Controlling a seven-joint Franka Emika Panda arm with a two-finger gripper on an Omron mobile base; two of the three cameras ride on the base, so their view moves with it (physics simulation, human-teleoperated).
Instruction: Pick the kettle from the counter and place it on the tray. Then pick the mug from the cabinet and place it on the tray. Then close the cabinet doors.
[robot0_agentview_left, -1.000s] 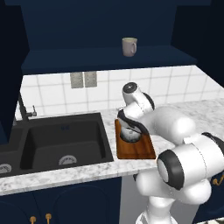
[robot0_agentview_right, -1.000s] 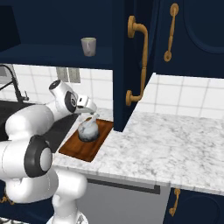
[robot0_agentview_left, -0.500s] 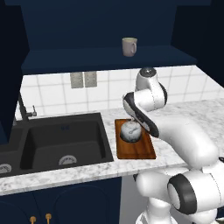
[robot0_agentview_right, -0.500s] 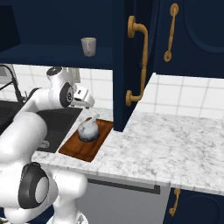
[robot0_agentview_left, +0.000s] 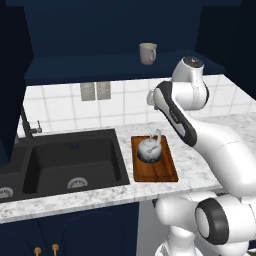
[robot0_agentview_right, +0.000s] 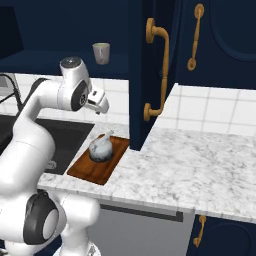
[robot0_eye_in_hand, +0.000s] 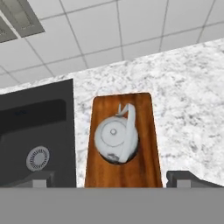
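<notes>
The kettle (robot0_agentview_right: 100, 149) sits upright on the tray (robot0_agentview_right: 86, 171), which lies on the tabletop (robot0_agentview_right: 200, 170) beside the sink (robot0_agentview_right: 65, 137). The arm's hand is raised well above it. The mug (robot0_agentview_right: 101, 53) stands on the shelf of the cabinet (robot0_agentview_right: 45, 60), whose door (robot0_agentview_right: 145, 65) stands open.

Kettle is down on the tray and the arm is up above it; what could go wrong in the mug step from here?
1. The mug stands on the cabinet shelf almost above the kettle; if knocked off, it may drop onto it.
2. The kettle sits in the far half of the tray, so the mug must go in the bare near half; a careless placement could bump it.
3. The open cabinet door juts out beside the tray, so a wide swing might clip it.
</notes>
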